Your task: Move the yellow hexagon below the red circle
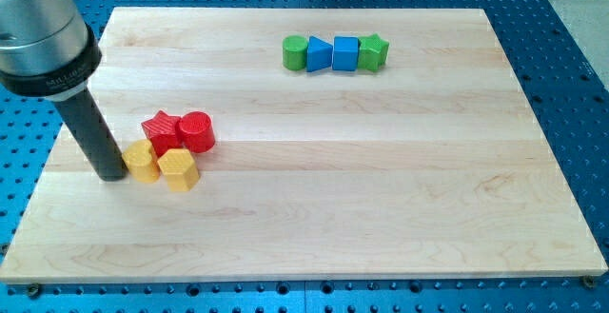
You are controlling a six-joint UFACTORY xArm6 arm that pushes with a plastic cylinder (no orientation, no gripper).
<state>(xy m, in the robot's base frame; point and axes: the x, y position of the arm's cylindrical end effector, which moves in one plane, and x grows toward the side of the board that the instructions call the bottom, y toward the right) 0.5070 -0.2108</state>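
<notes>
The yellow hexagon (178, 168) lies at the view's left, just below and left of the red circle (197, 130). A red star (162, 131) touches the red circle's left side. A second yellow block (142, 161), its shape unclear, sits left of the hexagon and touches it. My tip (109, 174) rests on the board right beside that second yellow block, on its left, at about the same height as the hexagon.
A row of blocks lies near the view's top: a green circle (296, 53), a blue triangle (319, 54), a blue cube (344, 53) and a green star (373, 52). The wooden board (381, 180) lies on a blue perforated table (571, 56).
</notes>
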